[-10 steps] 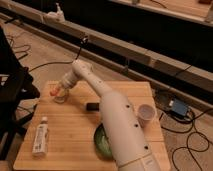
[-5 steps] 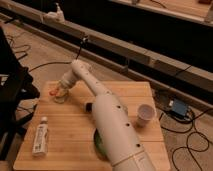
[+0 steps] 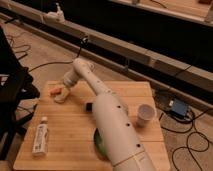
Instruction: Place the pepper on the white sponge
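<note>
The small orange-red pepper (image 3: 56,91) is at the far left of the wooden table (image 3: 75,127). It lies right at the tip of my gripper (image 3: 62,91). Just below it is the white sponge (image 3: 60,99), a pale rounded block partly covered by the gripper. The pepper seems to rest on or just above the sponge's top edge; whether they touch is unclear. My white arm (image 3: 107,117) reaches from the bottom centre up and left to that spot.
A black block (image 3: 89,106) lies beside the arm at mid-table. A white tube-like bottle (image 3: 40,136) lies at the front left. A green bowl (image 3: 99,142) shows partly under the arm. A white cup (image 3: 145,114) stands at the right. Cables run on the floor.
The gripper has stayed over the sponge at the far left, with the pepper still in about the same spot. The forearm has shifted a little in view.
</note>
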Controlling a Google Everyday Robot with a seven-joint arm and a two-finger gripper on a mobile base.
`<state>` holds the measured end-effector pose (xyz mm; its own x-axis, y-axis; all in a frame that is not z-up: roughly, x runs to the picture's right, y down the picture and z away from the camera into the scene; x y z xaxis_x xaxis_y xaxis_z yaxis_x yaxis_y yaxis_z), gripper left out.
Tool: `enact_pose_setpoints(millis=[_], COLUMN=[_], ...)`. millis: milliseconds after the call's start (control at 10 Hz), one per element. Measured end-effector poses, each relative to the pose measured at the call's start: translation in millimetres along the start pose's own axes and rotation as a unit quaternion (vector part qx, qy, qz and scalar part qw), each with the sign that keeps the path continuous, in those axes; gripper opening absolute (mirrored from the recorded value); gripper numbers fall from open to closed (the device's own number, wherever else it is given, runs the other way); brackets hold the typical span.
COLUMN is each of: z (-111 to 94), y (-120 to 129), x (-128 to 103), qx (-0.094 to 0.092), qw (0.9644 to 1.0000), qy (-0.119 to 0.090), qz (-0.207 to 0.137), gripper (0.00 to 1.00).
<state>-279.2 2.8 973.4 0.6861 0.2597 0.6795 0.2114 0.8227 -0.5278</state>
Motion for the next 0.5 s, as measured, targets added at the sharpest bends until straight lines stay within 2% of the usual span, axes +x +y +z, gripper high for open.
enact_pose_setpoints(millis=[200, 400, 500], z=[-27.3, -73.7, -74.4], y=[-8.2, -17.1, -17.0], x=[11.0, 23.6, 23.3], qx=[0.025, 0.069, 0.070], qw=[0.9996, 0.9971, 0.9971], qy=[0.012, 0.017, 0.016], qz=[0.007, 0.025, 0.025], gripper=[0.80, 0.80, 0.80])
